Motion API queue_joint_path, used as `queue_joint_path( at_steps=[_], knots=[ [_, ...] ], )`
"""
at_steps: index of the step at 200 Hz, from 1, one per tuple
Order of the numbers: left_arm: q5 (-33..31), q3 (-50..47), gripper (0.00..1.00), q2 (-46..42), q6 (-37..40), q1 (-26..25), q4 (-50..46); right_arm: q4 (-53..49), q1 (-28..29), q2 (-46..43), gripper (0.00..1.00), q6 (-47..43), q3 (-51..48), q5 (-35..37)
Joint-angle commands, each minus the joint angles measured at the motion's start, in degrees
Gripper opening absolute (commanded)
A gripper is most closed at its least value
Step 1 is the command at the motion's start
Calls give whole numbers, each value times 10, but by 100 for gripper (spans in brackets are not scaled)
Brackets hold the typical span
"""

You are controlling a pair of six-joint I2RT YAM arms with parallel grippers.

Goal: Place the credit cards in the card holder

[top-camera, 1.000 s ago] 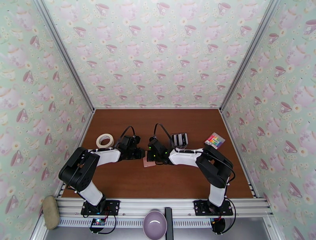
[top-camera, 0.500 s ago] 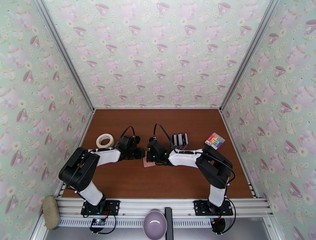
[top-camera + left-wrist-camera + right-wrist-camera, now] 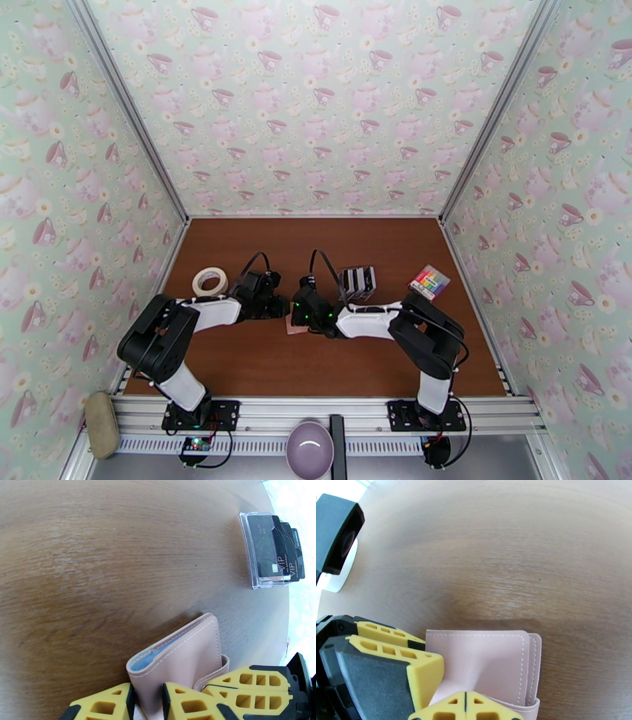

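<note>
The pale pink card holder [image 3: 185, 653] lies folded on the brown table, its pale blue lining showing at the fold. My left gripper [image 3: 146, 696] is shut on its near edge, a yellow finger on each side. My right gripper [image 3: 465, 701] is shut on the flap side of the card holder [image 3: 489, 657], which creases upward there. In the top view both grippers, left [image 3: 278, 306] and right [image 3: 302, 316], meet over the card holder [image 3: 298, 328]. The credit cards [image 3: 276, 547] stand upright in a clear stand, apart from both grippers, and appear behind the right arm as a row of cards [image 3: 359, 279].
A roll of white tape [image 3: 209, 281] lies behind the left arm. A rainbow-striped block [image 3: 429, 280] sits near the right wall. A purple bowl [image 3: 310, 448] rests on the front rail between the arm bases. Bare table lies in front of the grippers.
My right wrist has shifted slightly to the left, closer over the card holder. The left arm and the cards have not moved.
</note>
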Motion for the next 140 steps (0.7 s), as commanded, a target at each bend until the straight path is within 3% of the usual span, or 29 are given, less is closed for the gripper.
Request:
queue_joint_path(
  at_steps=[1,51,67,140],
  knots=[
    [-8,3,26,24,3,-5,-19,-145,27,79,0,28,-58,-68],
    [-9,1,26,23,3,-4,-19,-148,28,74,0,27,-70,-71],
    [-9,1,26,23,3,-4,-19,-148,28,64,12,25,-72,-71],
    [-9,2,26,22,4,-4,-20,-150,29,43,24,22,-69,-63]
  ],
)
